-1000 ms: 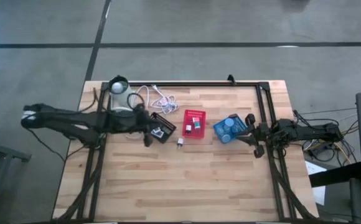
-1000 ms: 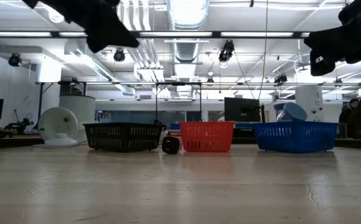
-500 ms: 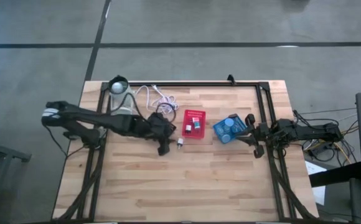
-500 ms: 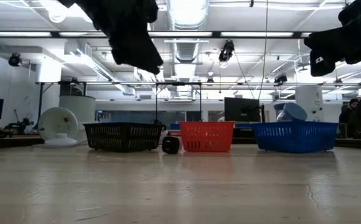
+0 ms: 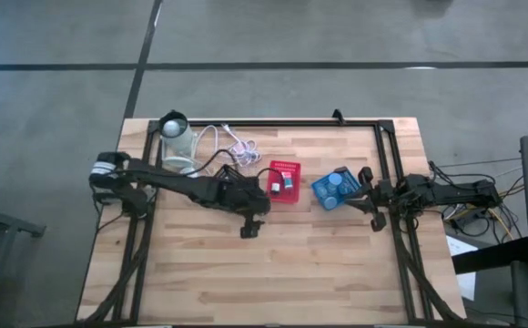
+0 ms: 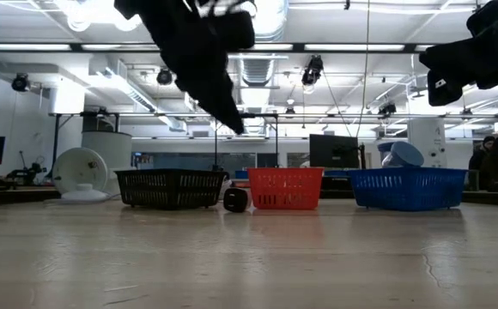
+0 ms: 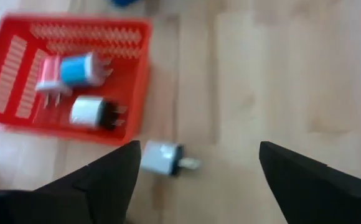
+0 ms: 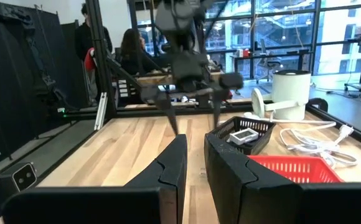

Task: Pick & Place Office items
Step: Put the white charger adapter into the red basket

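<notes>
A small white-and-black plug (image 7: 162, 157) lies beside the red bin (image 7: 18, 74); the left gripper (image 7: 196, 180) hovers wide open, empty.

Black (image 5: 236, 178), red (image 5: 283, 170), blue (image 5: 333, 189) bins; white lamp (image 5: 175, 138)

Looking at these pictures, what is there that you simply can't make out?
- Black bin: the low view shows only its mesh wall; in the high view the left arm covers it.
- Blue bin: its contents are too small in the high view.
- Small plug on the table: blurred in the left wrist view.
</notes>
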